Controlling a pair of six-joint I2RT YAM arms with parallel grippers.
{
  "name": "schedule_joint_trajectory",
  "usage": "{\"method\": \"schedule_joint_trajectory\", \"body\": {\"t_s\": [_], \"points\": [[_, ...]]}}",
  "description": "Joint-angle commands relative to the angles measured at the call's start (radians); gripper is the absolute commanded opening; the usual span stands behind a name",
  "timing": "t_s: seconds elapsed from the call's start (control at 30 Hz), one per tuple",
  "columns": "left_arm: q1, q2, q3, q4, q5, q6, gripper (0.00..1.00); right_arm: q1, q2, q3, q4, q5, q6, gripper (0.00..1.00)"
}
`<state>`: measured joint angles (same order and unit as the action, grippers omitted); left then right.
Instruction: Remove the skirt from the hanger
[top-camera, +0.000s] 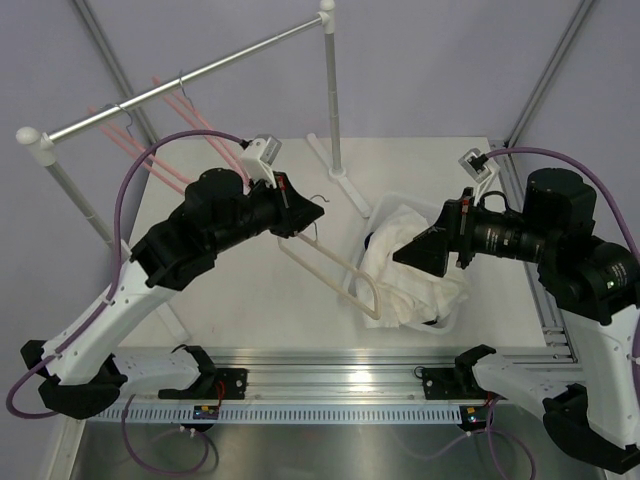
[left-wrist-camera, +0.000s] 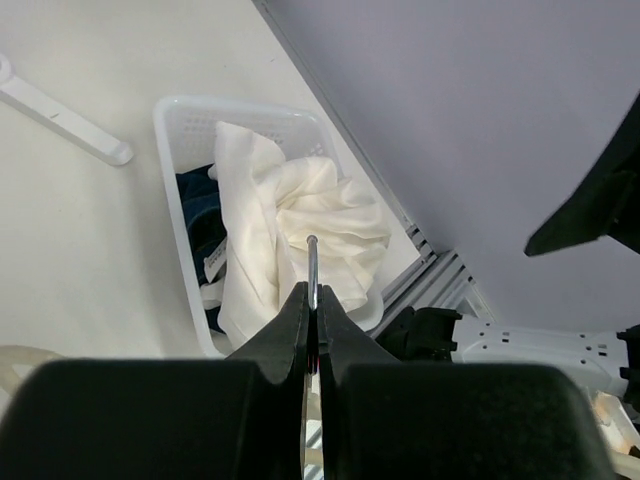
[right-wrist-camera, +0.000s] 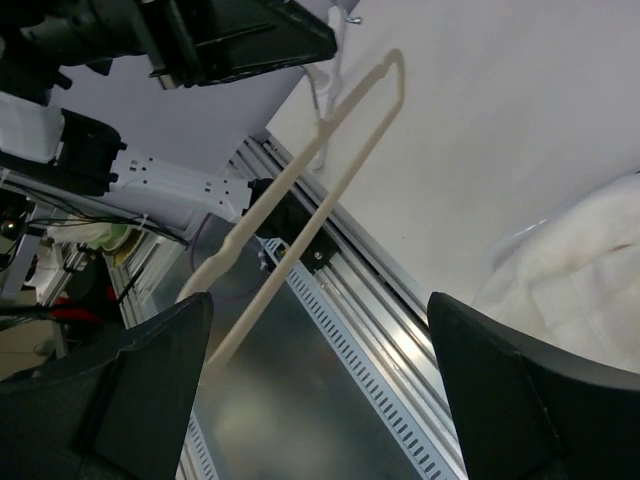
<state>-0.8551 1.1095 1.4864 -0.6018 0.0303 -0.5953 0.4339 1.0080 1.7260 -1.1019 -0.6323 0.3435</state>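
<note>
The cream plastic hanger (top-camera: 330, 270) hangs bare in the air over the table, and my left gripper (top-camera: 303, 215) is shut on its metal hook (left-wrist-camera: 313, 262). The jaws of the left gripper (left-wrist-camera: 313, 297) are pressed together on the wire. The white skirt (top-camera: 410, 275) lies crumpled in the white basket (top-camera: 385, 212), apart from the hanger. My right gripper (top-camera: 412, 255) is open and empty, high above the skirt. In the right wrist view the hanger (right-wrist-camera: 330, 140) runs across ahead of the right gripper (right-wrist-camera: 320, 305), with the skirt (right-wrist-camera: 580, 270) at the right edge.
A dark blue garment (left-wrist-camera: 200, 215) lies under the skirt in the basket (left-wrist-camera: 172, 190). A clothes rack with a metal bar (top-camera: 190, 75) carries pink hangers (top-camera: 170, 165) at the back left. Its upright pole (top-camera: 330, 100) and white foot (top-camera: 345, 185) stand behind the basket. An aluminium rail (top-camera: 330, 380) runs along the near edge.
</note>
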Motion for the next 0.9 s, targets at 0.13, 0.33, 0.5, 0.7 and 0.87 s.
{"method": "schedule_joint_trajectory", "body": {"t_s": [0.13,0.33,0.5,0.7,0.87], "points": [[0.002,0.076,0.093,-0.01,-0.093,0.051,0.0,0.006,0.01,0.0,0.048,-0.196,-0.006,0.94],[0.001,0.148,0.15,-0.026,-0.122,0.06,0.0,0.112,0.049,-0.008,-0.022,-0.061,-0.043,0.89],[0.002,0.182,0.19,-0.033,-0.132,0.065,0.0,0.213,0.055,-0.045,-0.035,0.092,-0.047,0.86],[0.002,0.213,0.23,-0.067,-0.142,0.065,0.0,0.281,0.067,-0.082,-0.03,0.204,-0.035,0.67],[0.002,0.249,0.282,-0.133,-0.2,0.049,0.0,0.385,0.096,-0.069,-0.039,0.354,-0.002,0.28]]}}
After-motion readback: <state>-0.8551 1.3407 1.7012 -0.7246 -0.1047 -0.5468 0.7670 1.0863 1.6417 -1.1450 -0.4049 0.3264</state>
